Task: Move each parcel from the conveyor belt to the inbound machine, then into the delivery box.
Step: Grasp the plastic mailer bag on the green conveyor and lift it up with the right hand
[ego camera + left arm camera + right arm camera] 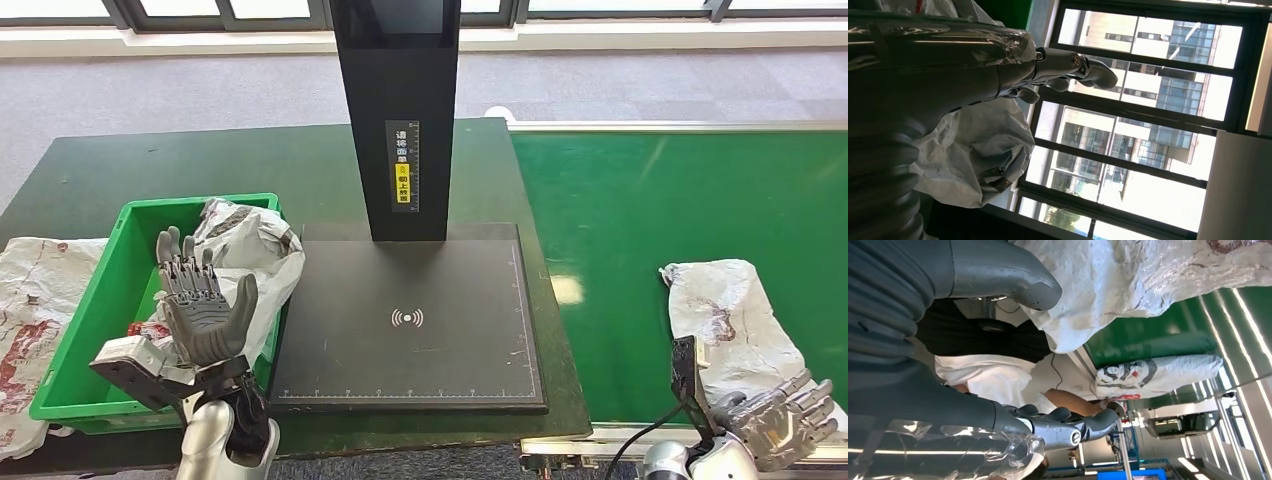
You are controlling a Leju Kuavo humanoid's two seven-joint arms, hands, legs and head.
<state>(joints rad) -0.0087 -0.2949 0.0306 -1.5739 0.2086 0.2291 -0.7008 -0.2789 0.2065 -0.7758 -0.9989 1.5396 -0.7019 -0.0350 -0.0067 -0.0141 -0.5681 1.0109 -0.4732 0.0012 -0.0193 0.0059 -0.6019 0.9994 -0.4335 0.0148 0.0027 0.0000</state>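
A white crumpled parcel (pixel 735 320) lies on the green conveyor belt (pixel 650 210) at the near right. My right hand (pixel 785 425) hovers at its near edge, fingers spread, holding nothing; the right wrist view shows that parcel (pixel 1158 275) just past the thumb (pixel 998 272). Another white parcel (pixel 245 255) rests in the green delivery box (pixel 85 320), draped over its right wall. My left hand (pixel 205 310) is raised over the box, palm up and fingers apart, empty. The inbound machine's black plate (pixel 410 320) carries nothing.
The machine's black column (pixel 400 110) rises behind the plate. A flat white bag (pixel 30 310) lies left of the box on the dark table (pixel 150 165). In the right wrist view a second parcel (pixel 1158 375) lies farther along the belt and a person (pixel 998 375) stands close by.
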